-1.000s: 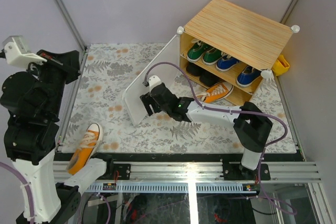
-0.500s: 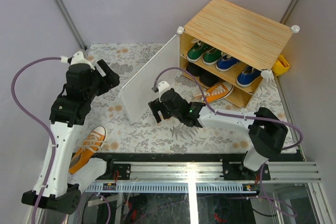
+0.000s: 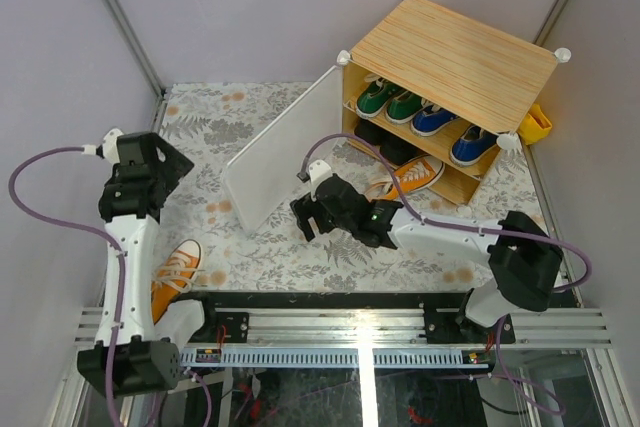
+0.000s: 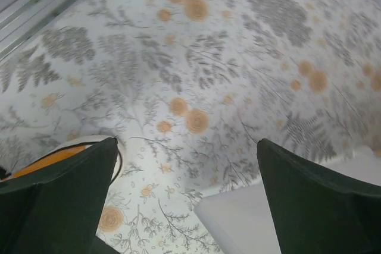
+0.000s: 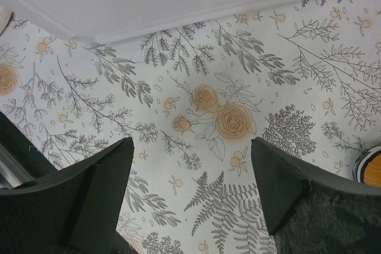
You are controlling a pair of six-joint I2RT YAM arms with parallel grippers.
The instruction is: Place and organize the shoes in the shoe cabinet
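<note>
1. The left gripper [image 4: 186, 144] has its fingers spread wide with nothing between them. Only the floral cloth [image 3: 200, 137] and a corner of the white door show in the gap.
2. It hangs over the left part of the cloth, pointing toward the far right.
3. Near of it, beside the left arm's white link, an orange shoe [image 3: 172, 277] lies on the cloth close to the near edge, its white toe pointing far. A strip of the shoe shows behind the left finger in the left wrist view.
4. The right gripper [image 5: 191, 142] also stands with its fingers apart and holds nothing. It is over the middle of the cloth.
5. Just far and left of it is the lower edge of the white door [image 3: 285, 152], swung open to the left. Whether they touch, I cannot tell.
6. To its right lies a second orange shoe [image 3: 410, 179], at the open front of the shoe cabinet [image 3: 455, 57] by the lower shelf, its toe pointing right. I cannot tell whether it rests on the shelf or on the cloth.
7. The cabinet stands at the far right.
8. On its upper shelf the green shoes [image 3: 390, 100] sit to the left and the blue shoes [image 3: 455, 132] to the right.
9. The black shoes [image 3: 385, 142] are on the lower shelf.
10. A yellow object [image 3: 535, 125] sits just beyond the cabinet's right side.
</note>
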